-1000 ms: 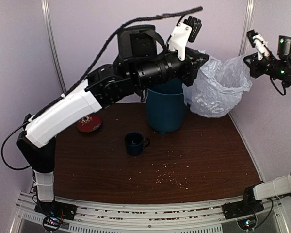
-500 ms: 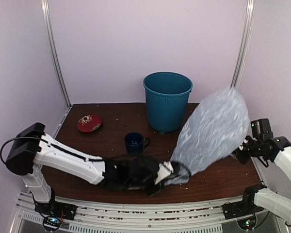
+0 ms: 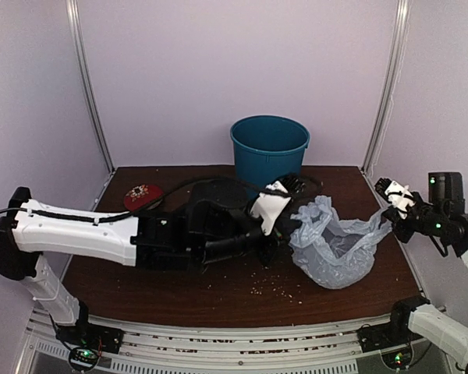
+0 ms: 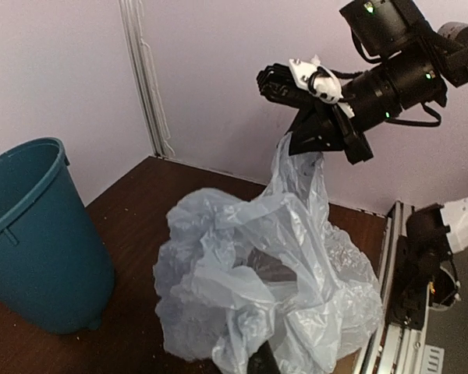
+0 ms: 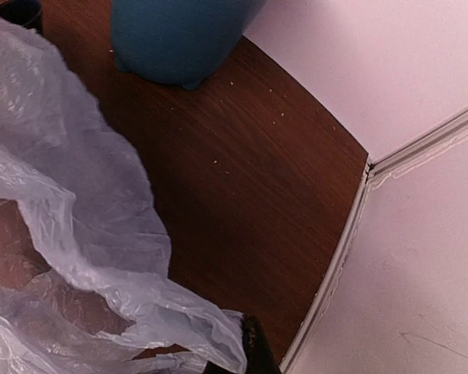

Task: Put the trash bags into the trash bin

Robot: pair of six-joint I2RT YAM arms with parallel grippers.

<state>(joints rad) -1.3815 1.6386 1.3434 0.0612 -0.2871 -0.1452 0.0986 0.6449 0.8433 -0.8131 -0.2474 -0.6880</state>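
Observation:
The trash bag point(image 3: 333, 248), a pale blue-grey crinkly film, hangs slack and open-mouthed between my two grippers, resting on the brown table point(image 3: 218, 292) to the right of centre. My left gripper point(image 3: 290, 226) is shut on its left edge; in the left wrist view the bag point(image 4: 273, 280) bunches over my dark fingertips point(image 4: 264, 360). My right gripper point(image 3: 388, 212) is shut on the bag's right edge, also seen in the left wrist view point(image 4: 308, 128). The right wrist view shows the film point(image 5: 70, 195) at my fingertip point(image 5: 253, 351). The teal trash bin point(image 3: 269, 152) stands upright at the back, apart from the bag.
A red dish point(image 3: 139, 195) lies at the left, partly behind my left arm, which stretches across the middle of the table. Crumbs point(image 3: 274, 287) are scattered near the front. Walls close the table at the back and right; the bin also shows in both wrist views point(image 4: 31, 234) point(image 5: 175, 35).
My left arm has risen from the front edge to the table's middle. The right gripper moved up and back. The bag, stretched tall before, now sags open between the grippers.

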